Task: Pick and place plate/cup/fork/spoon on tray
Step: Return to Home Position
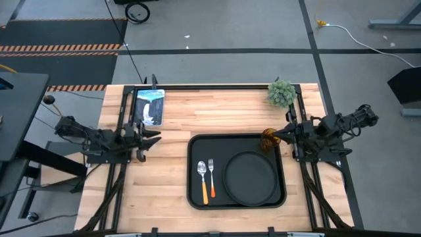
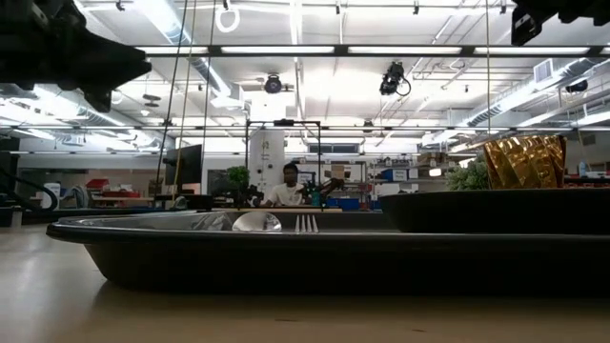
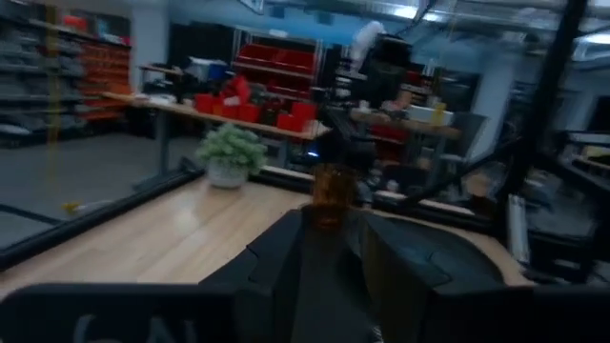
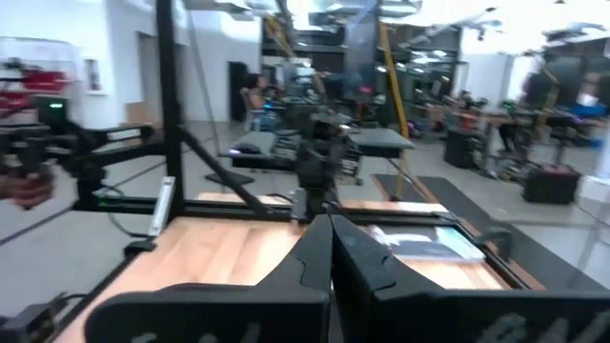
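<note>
The black tray (image 1: 195, 148) lies mid-table. On it are the round black plate (image 1: 250, 178) at the right, and the spoon (image 1: 202, 172) and fork (image 1: 212, 171) side by side at the left. The amber cup (image 1: 268, 139) stands upright in the tray's far right corner; it also shows in the low view (image 2: 522, 162) and the left wrist view (image 3: 334, 195). My right gripper (image 1: 281, 135) is shut and empty just right of the cup; its wrist view (image 4: 330, 243) shows nothing between the fingers. My left gripper (image 1: 152, 138) waits, open and empty, left of the tray.
A small green potted plant (image 1: 281, 93) stands at the far right corner of the table. A blue and white picture card (image 1: 150, 105) lies at the far left. Bare wood shows between the tray and the left arm. A person (image 2: 286, 191) sits far behind the table.
</note>
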Available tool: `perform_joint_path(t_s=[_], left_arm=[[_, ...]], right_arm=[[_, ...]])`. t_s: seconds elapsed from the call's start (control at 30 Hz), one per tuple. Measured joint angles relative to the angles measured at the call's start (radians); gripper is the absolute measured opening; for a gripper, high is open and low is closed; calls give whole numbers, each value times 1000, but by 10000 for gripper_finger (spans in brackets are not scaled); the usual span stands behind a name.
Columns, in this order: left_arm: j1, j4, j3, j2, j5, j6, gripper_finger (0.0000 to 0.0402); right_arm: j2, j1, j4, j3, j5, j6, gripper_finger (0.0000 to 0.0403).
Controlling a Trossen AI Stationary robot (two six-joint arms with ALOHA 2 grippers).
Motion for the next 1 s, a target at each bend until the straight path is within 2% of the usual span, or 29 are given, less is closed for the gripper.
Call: perform_joint_path(t_s=[0.23,0.5,0.67,0.87,1.0], left_arm=[[159,44,0,1,135,68,76],[403,38,0,1,337,45,11],[530,-1,-1,1,434,-5,11],[586,-64,-1,1,521,-63,14],[584,-67,-1,1,535,-83,5]], right_arm=[[1,-68,21,0,-68,-36,7],[1,-188,23,-1,-158,-42,7],[1,-263,91,-59,-195,-27,7],[2,-325,112,-144,-200,30,7],[2,-347,125,-164,-249,55,7]])
